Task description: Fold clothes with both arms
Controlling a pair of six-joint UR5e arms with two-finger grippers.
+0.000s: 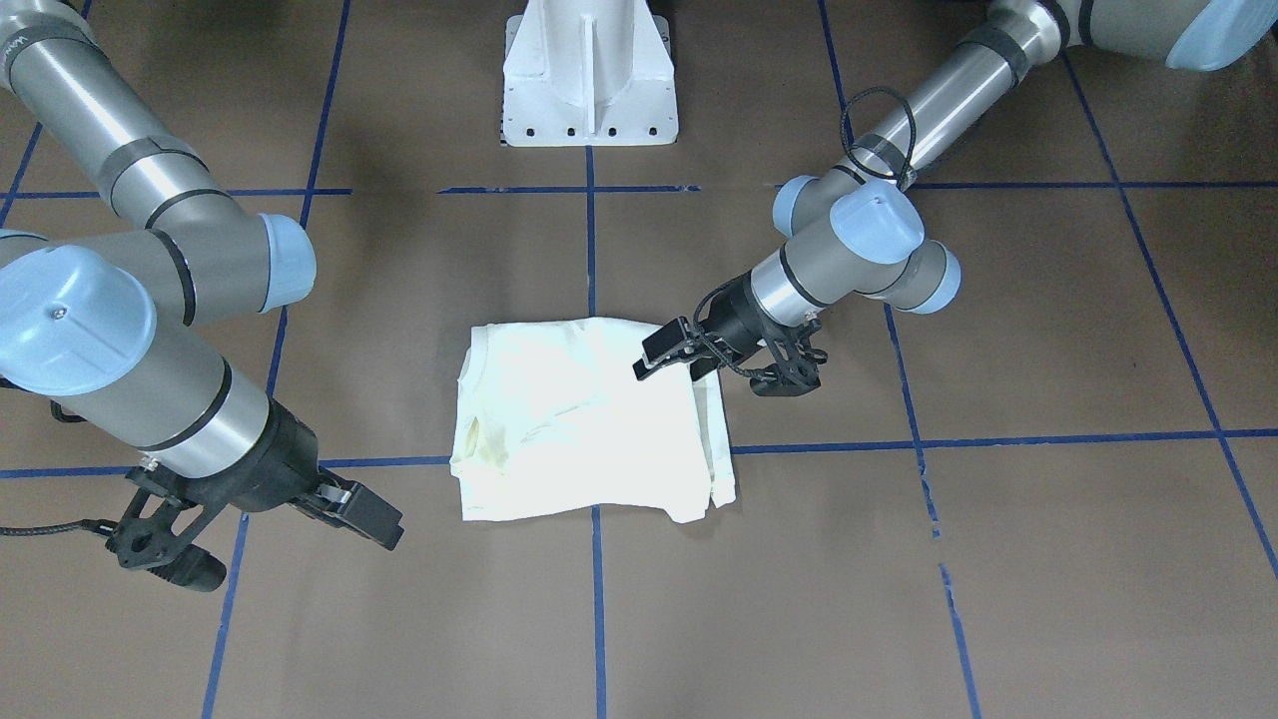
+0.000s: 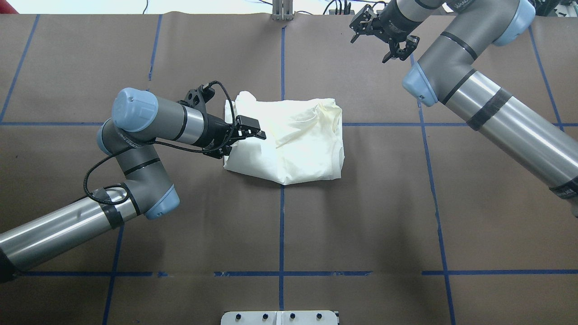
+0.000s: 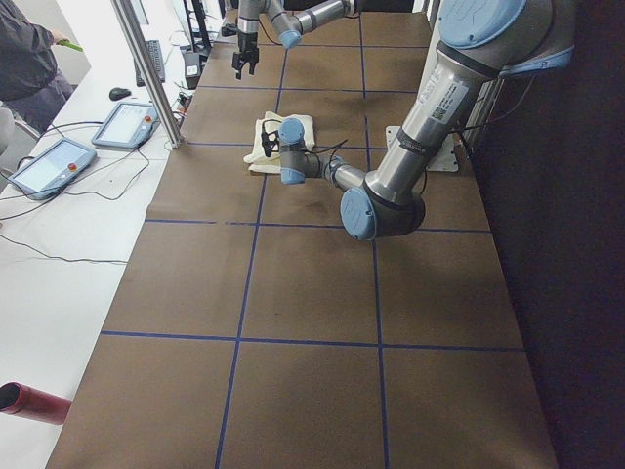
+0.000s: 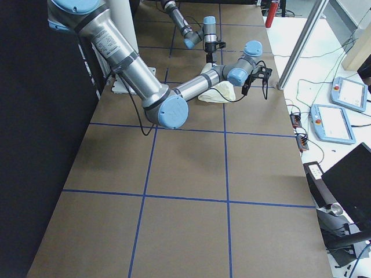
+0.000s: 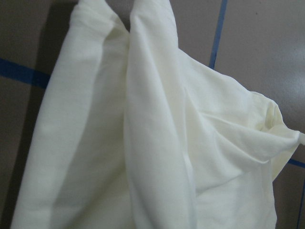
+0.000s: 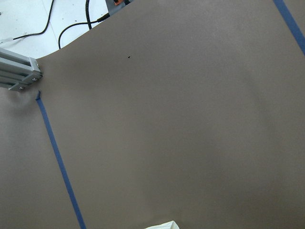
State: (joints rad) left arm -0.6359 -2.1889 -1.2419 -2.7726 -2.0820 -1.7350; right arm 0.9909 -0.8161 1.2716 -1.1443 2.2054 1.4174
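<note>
The cream-white shirt (image 1: 579, 419) lies folded into a rough rectangle at the table's middle (image 2: 298, 144), plain side up, with no print showing. My left gripper (image 1: 654, 358) hovers over the shirt's edge nearest its arm (image 2: 255, 128); its fingers look parted and I see no cloth between them. The left wrist view is filled with creased cream fabric (image 5: 143, 143). My right gripper (image 2: 359, 27) is far from the shirt, near the table's far edge, and looks open and empty (image 1: 369, 519). Its wrist view shows bare table and a shirt corner (image 6: 162, 225).
The brown table cover (image 2: 406, 203) carries a grid of blue tape lines (image 2: 282, 216). The white pedestal (image 1: 589, 75) stands at the robot's side. Beside the table are control tablets (image 3: 49, 166), a metal post (image 3: 146, 68) and a person's sleeve (image 3: 24, 59).
</note>
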